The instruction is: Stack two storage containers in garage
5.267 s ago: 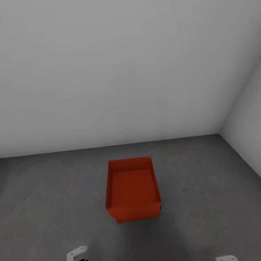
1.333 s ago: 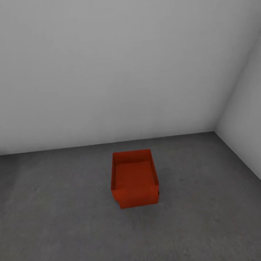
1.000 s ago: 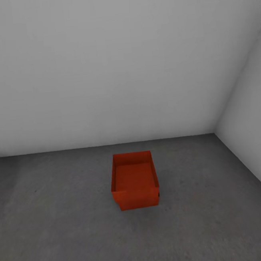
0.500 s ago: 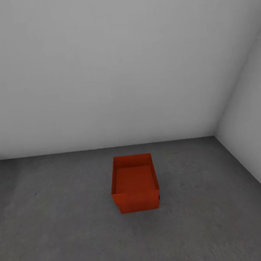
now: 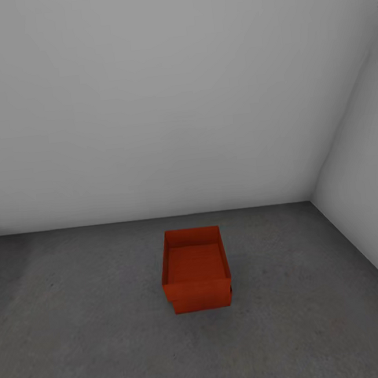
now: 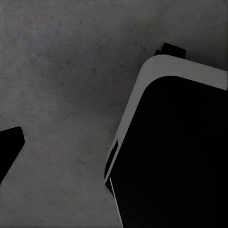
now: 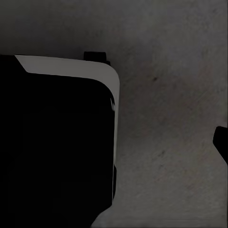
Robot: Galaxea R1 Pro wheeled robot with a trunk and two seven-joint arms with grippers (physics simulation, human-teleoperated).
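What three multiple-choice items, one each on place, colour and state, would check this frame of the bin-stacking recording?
1. Where do the storage containers stand?
A. On the concrete floor near the back wall
B. On a glass table
C. On a wood plank floor

2. What colour are the containers?
A. Blue
B. Orange-red
C. White

3. How are the two containers arranged?
A. Side by side, apart
B. One tipped over on its side
C. One on top of the other, upright

Answers:
1. A: the head view shows them on the dark grey concrete floor, a little out from the white wall.
2. B: their walls and inside are orange-red.
3. C: the upper container sits over the lower container, whose front wall shows beneath it.
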